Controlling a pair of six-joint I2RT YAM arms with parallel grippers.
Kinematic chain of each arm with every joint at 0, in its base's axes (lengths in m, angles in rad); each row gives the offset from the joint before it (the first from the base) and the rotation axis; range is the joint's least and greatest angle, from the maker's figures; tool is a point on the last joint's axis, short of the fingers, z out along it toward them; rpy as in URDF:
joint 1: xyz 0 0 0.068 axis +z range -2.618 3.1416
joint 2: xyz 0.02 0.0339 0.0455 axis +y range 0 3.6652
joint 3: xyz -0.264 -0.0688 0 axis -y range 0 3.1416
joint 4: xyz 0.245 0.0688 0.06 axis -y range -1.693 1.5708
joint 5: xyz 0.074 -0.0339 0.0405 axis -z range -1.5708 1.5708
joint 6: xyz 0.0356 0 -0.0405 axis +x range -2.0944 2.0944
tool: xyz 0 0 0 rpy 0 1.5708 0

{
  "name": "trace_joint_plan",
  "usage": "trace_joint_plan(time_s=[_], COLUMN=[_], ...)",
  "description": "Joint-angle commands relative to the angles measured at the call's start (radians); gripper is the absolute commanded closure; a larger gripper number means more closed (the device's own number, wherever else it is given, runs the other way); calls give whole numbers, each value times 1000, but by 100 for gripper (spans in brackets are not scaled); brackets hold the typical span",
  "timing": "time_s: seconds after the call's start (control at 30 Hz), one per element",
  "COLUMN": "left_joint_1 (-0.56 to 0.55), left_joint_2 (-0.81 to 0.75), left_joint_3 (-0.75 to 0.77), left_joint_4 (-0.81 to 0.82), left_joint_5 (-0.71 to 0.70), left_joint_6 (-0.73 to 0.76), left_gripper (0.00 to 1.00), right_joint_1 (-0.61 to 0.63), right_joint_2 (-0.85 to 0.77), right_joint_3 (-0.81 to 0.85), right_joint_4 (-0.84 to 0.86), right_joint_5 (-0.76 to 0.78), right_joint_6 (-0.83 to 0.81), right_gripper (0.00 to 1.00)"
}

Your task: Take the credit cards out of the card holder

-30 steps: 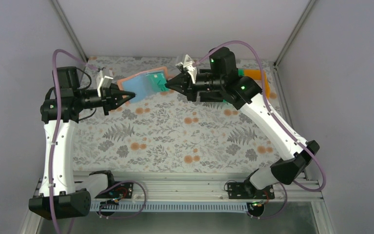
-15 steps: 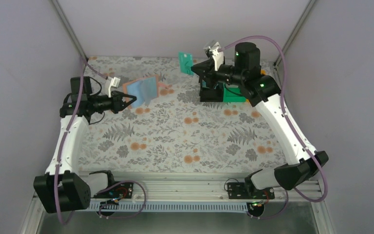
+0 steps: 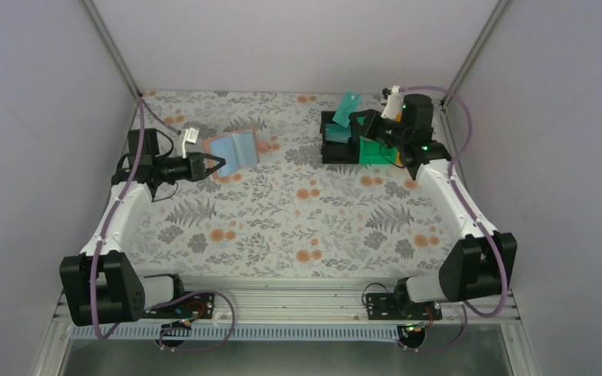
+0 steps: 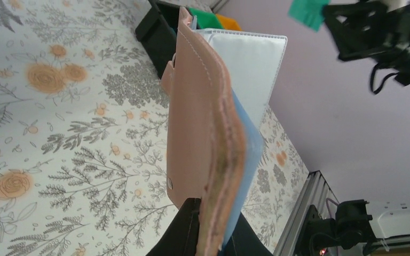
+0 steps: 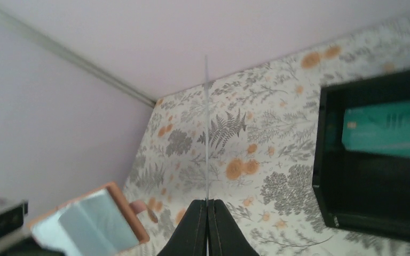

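left gripper (image 3: 208, 166) clamps the floppy card holder (image 3: 233, 149), far-left | right gripper (image 3: 358, 117) pinches the teal card (image 3: 346, 108), thin and stiff, by the black bin (image 3: 335, 147) | take any remaining card by its exposed edge

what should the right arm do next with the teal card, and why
Probably bring the teal card over the black bin and open the right gripper: it hangs pinched by that bin, where a second teal card already lies.
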Motion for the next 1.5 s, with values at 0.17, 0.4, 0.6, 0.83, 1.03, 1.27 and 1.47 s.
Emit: trace_joint_plan(time_s=[0.17, 0.4, 0.6, 0.83, 1.03, 1.27, 1.47], left_joint_1=[-1, 3, 6, 8, 13, 15, 15], left_joint_2=[-7, -9, -12, -20, -3, 19, 26], left_joint_3=[111, 175, 193, 189, 196, 194, 198], left_joint_4=[-26, -74, -87, -90, -96, -92, -93], left_joint_5=[-70, -68, -51, -50, -53, -54, -57], left_joint_6=[5, 13, 9, 13, 21, 19, 25], left_gripper=[98, 98, 98, 98, 98, 98, 98], right_joint_1=[80, 111, 110, 98, 95, 93, 90], right_joint_2=[116, 309, 407, 568, 604, 705, 761], right_joint_3=[-99, 5, 34, 114, 111, 172, 230], right_joint_4=[393, 281, 267, 191, 207, 213, 223], right_joint_5=[345, 456, 538, 484, 555, 518, 531], right_joint_6=[821, 1069, 1165, 1171, 1193, 1234, 1230], right_gripper=[96, 96, 96, 96, 96, 96, 96])
